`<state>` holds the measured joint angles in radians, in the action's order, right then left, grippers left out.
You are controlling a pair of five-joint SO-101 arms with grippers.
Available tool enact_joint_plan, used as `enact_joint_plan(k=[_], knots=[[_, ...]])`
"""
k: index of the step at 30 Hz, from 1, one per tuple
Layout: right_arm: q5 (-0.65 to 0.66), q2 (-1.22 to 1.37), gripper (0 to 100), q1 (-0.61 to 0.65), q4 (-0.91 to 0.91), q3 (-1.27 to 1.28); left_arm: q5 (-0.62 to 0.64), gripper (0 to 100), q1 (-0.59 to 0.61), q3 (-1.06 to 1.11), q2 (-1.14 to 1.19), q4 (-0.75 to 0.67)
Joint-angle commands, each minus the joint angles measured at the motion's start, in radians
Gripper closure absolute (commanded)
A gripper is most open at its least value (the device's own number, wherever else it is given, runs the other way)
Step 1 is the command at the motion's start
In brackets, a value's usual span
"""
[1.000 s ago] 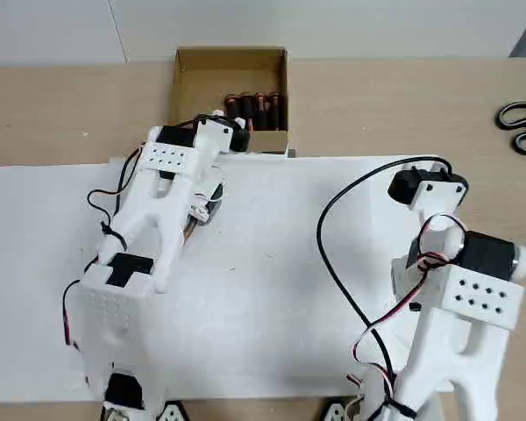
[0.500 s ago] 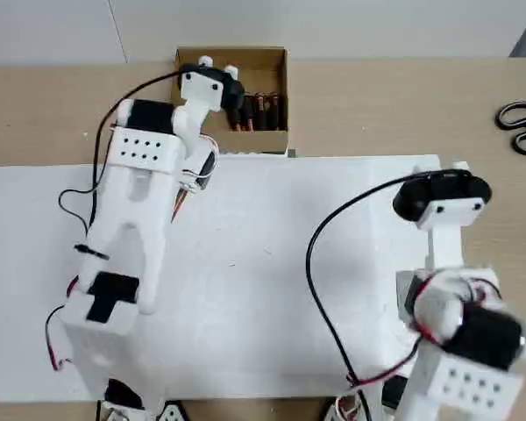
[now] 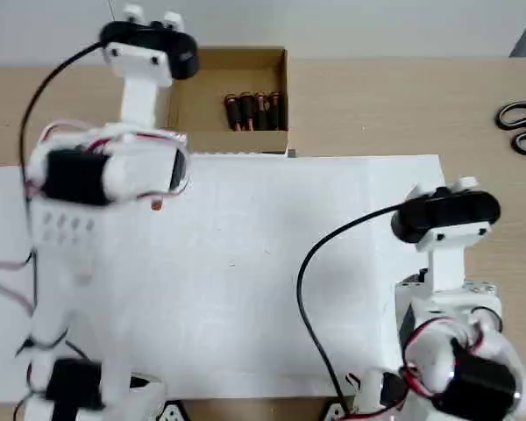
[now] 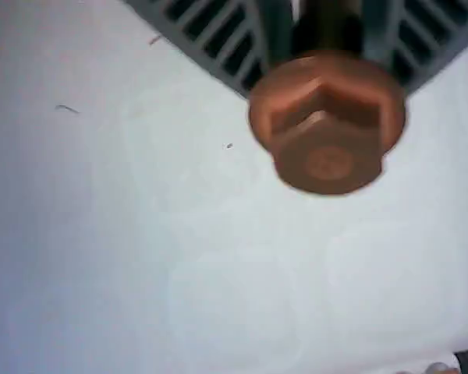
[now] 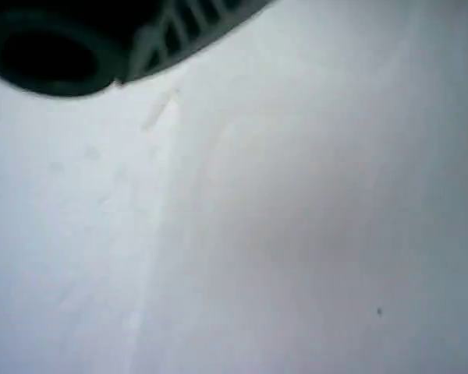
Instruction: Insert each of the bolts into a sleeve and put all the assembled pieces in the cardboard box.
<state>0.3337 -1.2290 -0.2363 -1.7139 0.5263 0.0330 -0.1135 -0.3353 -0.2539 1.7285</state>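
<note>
Above the far-left tabletop (image 3: pixel 9 114), beside the box (image 3: pixel 188 105), the left pincer (image 4: pixel 327 31) is closed on a bolt (image 4: pixel 327 125). Near right, the right pincer (image 5: pixel 140 47) looks clamped on a sleeve (image 5: pixel 51 54). The arms are well apart. On meeting, a tilted bolt could miss the bore, jam, or slip free and roll away.

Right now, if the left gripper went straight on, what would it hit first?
Likely the white sheet; past the bolt the left gripper holds, nothing else shows, though depth is unclear.
</note>
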Motion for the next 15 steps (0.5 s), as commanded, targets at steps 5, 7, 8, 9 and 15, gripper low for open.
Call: enact_joint_plan(k=[5,7,8,9,15], knots=[[-0.253,-0.134,99.5,0.202,0.071,0.032,0.132,99,0.005,0.196,-0.381,-0.071],[-0.328,-0.180,99.5,0.282,0.091,0.072,0.160,99,0.005,0.300,-0.482,-0.132],[-0.359,-0.205,99.5,0.317,0.102,0.094,0.172,99,0.005,0.361,-0.534,-0.161],[-0.382,-0.232,99.5,0.346,0.113,0.117,0.186,99,0.005,0.424,-0.589,-0.193],[-0.408,-0.398,99.5,0.387,0.165,0.273,0.226,99,0.011,0.862,-0.977,-0.393]])
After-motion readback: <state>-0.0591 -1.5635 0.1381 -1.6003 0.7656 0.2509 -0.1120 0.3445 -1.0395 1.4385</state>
